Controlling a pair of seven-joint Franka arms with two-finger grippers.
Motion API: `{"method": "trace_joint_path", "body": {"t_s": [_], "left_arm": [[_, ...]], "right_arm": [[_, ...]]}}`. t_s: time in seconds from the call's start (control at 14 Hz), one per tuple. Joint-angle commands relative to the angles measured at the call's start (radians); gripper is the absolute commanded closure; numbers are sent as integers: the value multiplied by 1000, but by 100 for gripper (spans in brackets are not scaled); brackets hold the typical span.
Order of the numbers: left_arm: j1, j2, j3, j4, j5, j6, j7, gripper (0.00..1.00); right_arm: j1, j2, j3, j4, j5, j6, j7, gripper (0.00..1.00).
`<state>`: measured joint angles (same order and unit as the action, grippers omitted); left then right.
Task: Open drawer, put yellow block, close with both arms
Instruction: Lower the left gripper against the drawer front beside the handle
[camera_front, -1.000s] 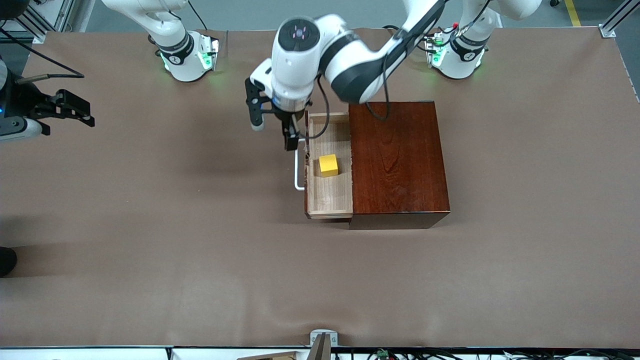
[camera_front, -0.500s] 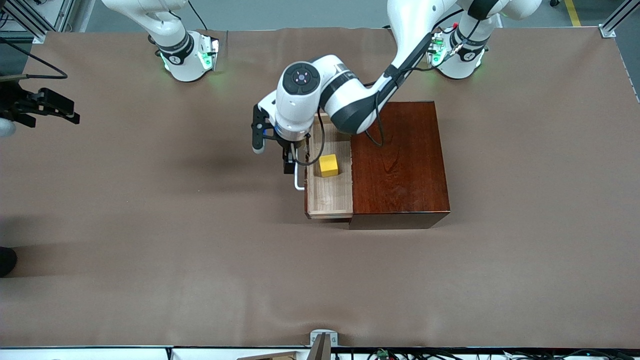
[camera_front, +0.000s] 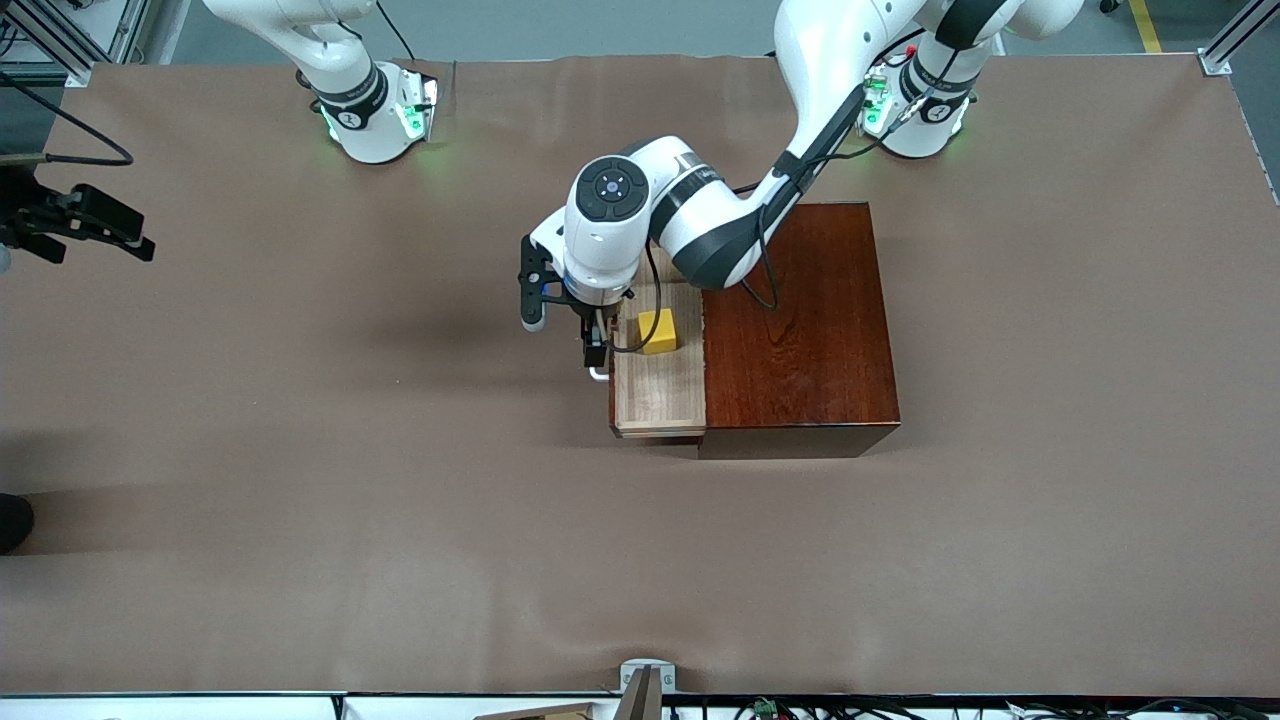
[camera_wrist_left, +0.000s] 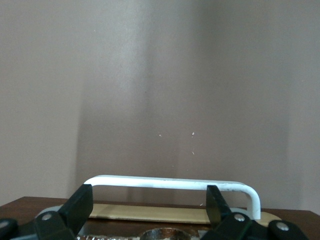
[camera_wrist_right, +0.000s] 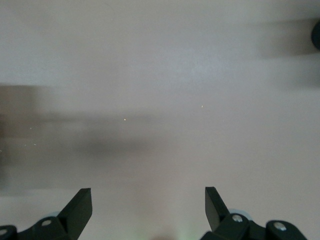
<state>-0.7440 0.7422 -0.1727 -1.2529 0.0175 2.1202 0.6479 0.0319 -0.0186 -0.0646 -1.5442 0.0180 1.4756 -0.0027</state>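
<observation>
One drawer (camera_front: 660, 385); one yellow block (camera_front: 657, 331); one wooden box (camera_front: 795, 325); two arms, two pincers.

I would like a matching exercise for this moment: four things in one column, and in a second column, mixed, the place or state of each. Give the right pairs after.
Things:
1. yellow block
2. drawer
3. left gripper
4. right gripper

Places or states:
A. open, over bare table at the right arm's end, waiting
B. pulled partly out of the wooden box
C. open, at the white handle
D. lying inside on the pale wood floor

Pairs: 1-D, 2-B, 3-C, 4-A
</observation>
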Motion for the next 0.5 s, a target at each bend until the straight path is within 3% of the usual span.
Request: {"method": "trace_joint_path", "body": {"t_s": [0.0,0.43], "left_arm": [[0,13,1,18,59,-5,22,0],[0,0,9,18,93,-130,21,0]], "right_arm": [[6,-18,-3,-25,17,-1,43,0],[-24,-9,-9,-31,7,18,-23,0]]}}
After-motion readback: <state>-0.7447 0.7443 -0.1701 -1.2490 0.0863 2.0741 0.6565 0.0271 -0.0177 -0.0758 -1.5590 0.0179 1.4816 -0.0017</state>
